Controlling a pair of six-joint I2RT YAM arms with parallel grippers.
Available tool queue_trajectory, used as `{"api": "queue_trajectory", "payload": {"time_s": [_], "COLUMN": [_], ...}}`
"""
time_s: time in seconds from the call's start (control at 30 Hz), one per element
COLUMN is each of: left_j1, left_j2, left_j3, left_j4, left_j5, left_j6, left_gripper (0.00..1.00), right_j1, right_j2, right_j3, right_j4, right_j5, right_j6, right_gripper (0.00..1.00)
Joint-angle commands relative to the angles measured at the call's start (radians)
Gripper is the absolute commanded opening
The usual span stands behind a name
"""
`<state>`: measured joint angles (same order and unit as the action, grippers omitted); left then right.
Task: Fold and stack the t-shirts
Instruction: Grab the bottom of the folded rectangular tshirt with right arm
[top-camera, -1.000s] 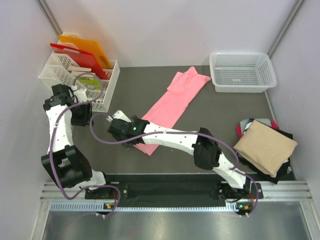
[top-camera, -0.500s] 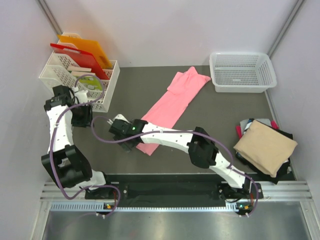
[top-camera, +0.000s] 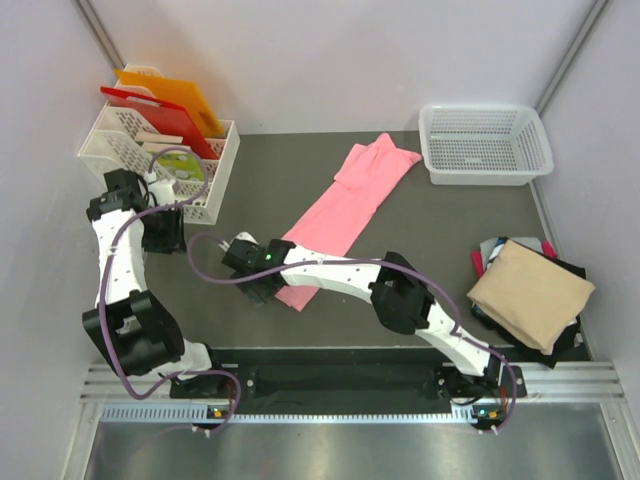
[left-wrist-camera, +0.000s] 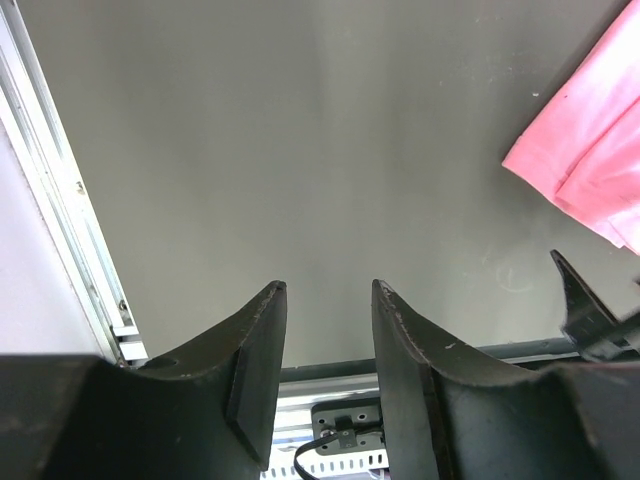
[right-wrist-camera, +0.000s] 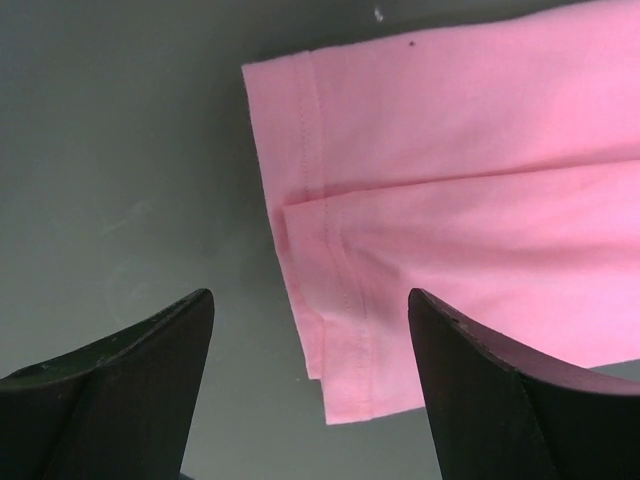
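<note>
A: While your right arm stretches leftward across the worktop (top-camera: 260, 180), how do your right fingers (right-wrist-camera: 130, 385) stand?

B: Right wrist view: spread wide, with nothing between them. They hang over the near hem corner of the pink t-shirt (right-wrist-camera: 450, 180). In this view one finger lies over bare worktop and the other over the cloth. You cannot tell whether the tips touch the surface.

A: How does that shirt lie?

B: Top view: folded lengthwise into a long strip, it runs diagonally over the middle of the worktop. Its sleeves point toward the white basket (top-camera: 485, 145) at the far right, and its hem points toward your arm bases. At the hem two stitched edges show, one overlapping the other.

A: And your left fingers (left-wrist-camera: 250, 370)?

B: Left wrist view: parted by a narrow gap and gripping nothing, above bare worktop near the left rail. The pink hem shows off to one side. In the top view that arm stands beside the slotted rack (top-camera: 200, 185) holding orange and red boards.

A: Where are the other t-shirts?

B: Top view, right edge: the tan t-shirt (top-camera: 530, 292), folded, lies on a pile of dark and red t-shirts (top-camera: 483, 262), well apart from the pink one.
</note>
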<state>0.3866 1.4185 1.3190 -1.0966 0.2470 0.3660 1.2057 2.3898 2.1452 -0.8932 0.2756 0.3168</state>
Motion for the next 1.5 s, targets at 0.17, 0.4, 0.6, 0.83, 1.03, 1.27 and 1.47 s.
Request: {"api": "queue_trajectory", "payload": {"time_s": [0.17,0.4,0.6,0.83,1.03,1.27,1.47], "left_j1": [0.008,0.008,0.006,0.008,0.008,0.008,0.008], "left_j2": [0.003,-0.029,-0.059,-0.087,-0.098,-0.102,-0.112], "left_j3": [0.029,0.002,-0.027,-0.046,-0.044,-0.038,-0.043], "left_j4": [-0.022,-0.019,-0.025,-0.034,-0.043,-0.049,-0.051], "left_j5": [0.025,0.009,-0.003,-0.023,-0.015,-0.009,-0.002], "left_j6": [0.011,0.024,0.034,0.047,0.048,0.048,0.047], "left_gripper": [0.44,0.43,0.43,0.44,0.44,0.44,0.44], "right_j1": [-0.012,-0.032,-0.043,-0.044,-0.044,-0.041,-0.008], "right_j2": [0.040,0.046,0.055,0.071,0.046,0.026,-0.015], "right_j3": [-0.005,-0.018,-0.045,-0.083,-0.120,-0.130,-0.102], "right_j4": [0.043,0.060,0.077,0.074,0.080,0.065,0.027], "right_j5": [-0.022,-0.041,-0.076,-0.136,-0.167,-0.164,-0.174], "right_j6": [0.021,0.025,0.030,0.071,0.087,0.093,0.084], "right_gripper": [0.77,0.73,0.65,0.38,0.22,0.00,0.00]}}
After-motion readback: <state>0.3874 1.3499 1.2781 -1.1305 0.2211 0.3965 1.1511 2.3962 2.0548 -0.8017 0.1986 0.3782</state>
